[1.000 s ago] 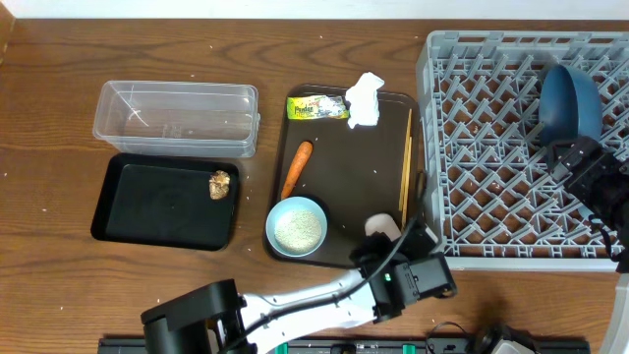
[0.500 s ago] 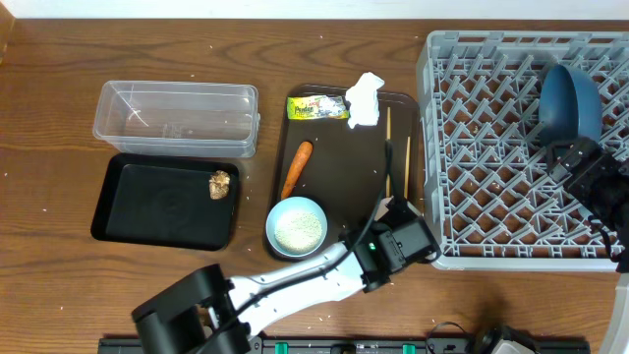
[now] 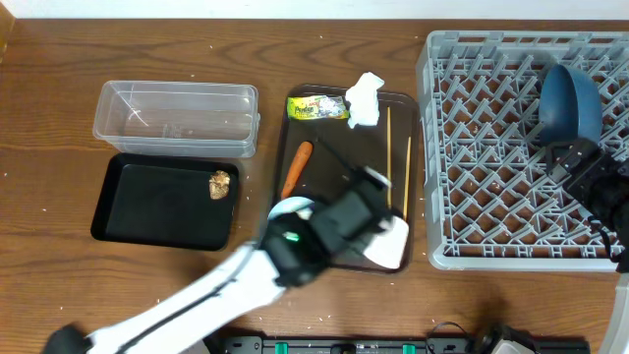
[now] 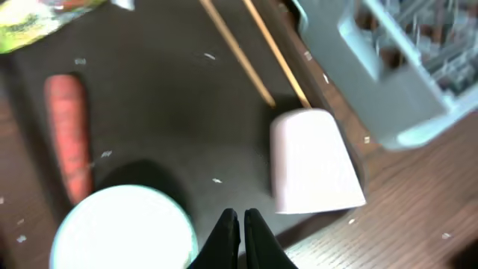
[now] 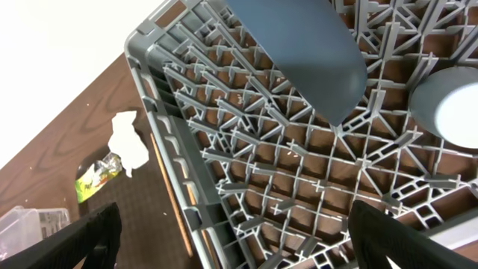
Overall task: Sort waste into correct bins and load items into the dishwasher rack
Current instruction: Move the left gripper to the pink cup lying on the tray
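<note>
My left gripper (image 4: 240, 215) is shut on nothing and hangs over the front of the brown tray (image 3: 339, 133), between the white bowl (image 4: 123, 232) and the pinkish-white cup (image 4: 310, 161), which lies on its side. The two chopsticks (image 3: 388, 147) lie apart on the tray beside the carrot (image 3: 297, 165), the wrapper (image 3: 316, 107) and the tissue (image 3: 366, 98). My right gripper (image 5: 250, 235) stands wide open over the grey rack (image 3: 491, 147). The blue plate (image 3: 570, 98) and the blue cup (image 5: 448, 104) are in the rack.
A clear tub (image 3: 177, 118) stands at the left. In front of it a black tray (image 3: 147, 206) holds a brown food lump (image 3: 219, 184). The left arm covers most of the bowl in the overhead view. The rack's wall borders the brown tray's right edge.
My left gripper has closed and swung from the tray's front right corner to over the tray. The chopsticks, together before, now lie apart. The cup still lies on its side.
</note>
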Controlling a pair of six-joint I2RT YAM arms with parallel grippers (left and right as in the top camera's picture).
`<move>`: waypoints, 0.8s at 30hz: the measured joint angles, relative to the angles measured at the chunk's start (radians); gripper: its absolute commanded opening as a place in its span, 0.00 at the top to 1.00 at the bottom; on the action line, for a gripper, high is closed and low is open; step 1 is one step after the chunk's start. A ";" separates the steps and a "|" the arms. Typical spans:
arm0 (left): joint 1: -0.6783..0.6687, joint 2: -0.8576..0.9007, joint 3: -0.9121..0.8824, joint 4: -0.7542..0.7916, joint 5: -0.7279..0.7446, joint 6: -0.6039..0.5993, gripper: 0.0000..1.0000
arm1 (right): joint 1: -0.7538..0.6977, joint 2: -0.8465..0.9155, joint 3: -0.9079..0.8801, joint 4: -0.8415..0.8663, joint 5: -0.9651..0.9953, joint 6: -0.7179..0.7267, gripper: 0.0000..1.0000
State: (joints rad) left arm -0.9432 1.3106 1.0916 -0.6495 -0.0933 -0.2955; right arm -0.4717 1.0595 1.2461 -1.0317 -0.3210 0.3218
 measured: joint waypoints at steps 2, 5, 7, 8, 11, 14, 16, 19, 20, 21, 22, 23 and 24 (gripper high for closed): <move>0.064 -0.047 0.000 -0.002 0.064 0.022 0.83 | 0.000 0.000 0.000 0.000 0.000 -0.001 0.10; 0.088 -0.067 0.000 -0.009 0.122 0.094 0.71 | 0.000 0.000 0.000 -0.001 0.000 -0.004 0.10; 0.073 -0.054 -0.005 -0.010 0.145 0.145 0.55 | 0.000 0.000 0.000 -0.002 0.000 -0.004 0.09; 0.062 -0.047 -0.011 -0.011 0.147 0.164 0.49 | 0.000 0.000 0.000 -0.003 0.000 -0.004 0.09; 0.009 -0.023 -0.042 -0.014 0.131 0.210 0.35 | 0.000 0.000 0.000 -0.011 0.000 -0.004 0.09; -0.079 0.010 -0.068 -0.001 0.066 0.249 0.31 | 0.000 0.000 0.000 -0.015 0.000 -0.004 0.09; -0.137 0.032 -0.078 0.023 0.017 0.264 0.31 | 0.000 0.000 0.000 -0.016 0.000 -0.004 0.09; -0.218 0.082 -0.090 0.078 -0.056 0.278 0.31 | 0.000 0.001 0.000 -0.016 0.000 -0.004 0.09; -0.239 0.105 -0.093 0.101 -0.078 0.282 0.31 | 0.000 0.002 0.000 -0.016 0.000 -0.004 0.09; -0.254 0.126 -0.096 0.120 -0.096 0.286 0.31 | 0.000 0.004 0.000 -0.016 0.000 -0.004 0.09; -0.270 0.151 -0.099 0.136 -0.117 0.290 0.31 | 0.000 0.007 0.000 -0.017 0.000 -0.004 0.09; -0.285 0.179 -0.101 0.151 -0.138 0.292 0.31 | 0.000 0.011 0.000 -0.018 0.000 -0.004 0.09; -0.298 0.204 -0.103 0.165 -0.158 0.294 0.31 | 0.000 0.014 0.000 -0.019 0.000 -0.004 0.09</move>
State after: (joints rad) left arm -1.2415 1.5150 0.9890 -0.4847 -0.2516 -0.0010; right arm -0.4717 1.0740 1.2461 -1.0504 -0.3210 0.3176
